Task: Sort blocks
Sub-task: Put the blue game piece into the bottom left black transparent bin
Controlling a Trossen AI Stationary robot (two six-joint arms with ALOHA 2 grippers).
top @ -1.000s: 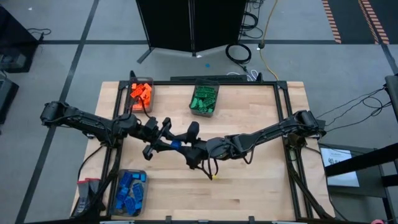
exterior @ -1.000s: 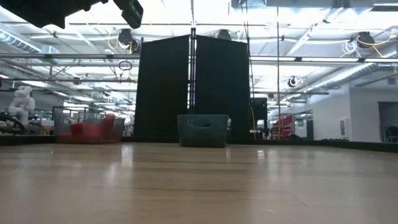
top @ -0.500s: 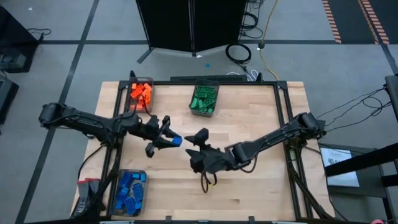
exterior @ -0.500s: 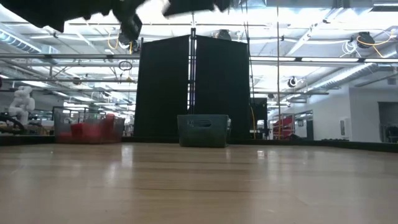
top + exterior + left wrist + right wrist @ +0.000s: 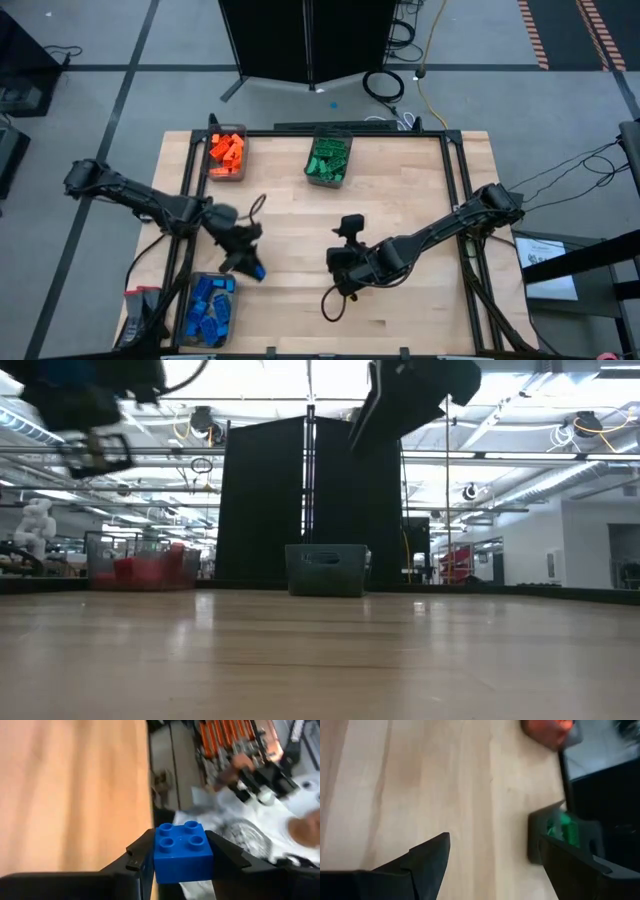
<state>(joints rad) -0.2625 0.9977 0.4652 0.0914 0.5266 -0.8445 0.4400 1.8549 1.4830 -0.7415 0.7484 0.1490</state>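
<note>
Blue block riding over the counter (image 5: 400, 200), bins all round

Orange bin (image 5: 226, 154), green bin (image 5: 328, 160) at the far edge, blue bin (image 5: 207, 309) near left. Left end effector (image 5: 252, 267) pinches a blue block (image 5: 182, 851) just beside the blue bin; right end effector (image 5: 349, 229) hangs mid-counter, fingers spread, empty.

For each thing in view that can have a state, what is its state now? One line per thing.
Left gripper: shut on the blue block, in the air beside the blue bin.
Right gripper: open, empty, above mid table.
Blue bin: holds blue blocks.
Orange bin: holds orange blocks.
Green bin: holds green blocks.
</note>
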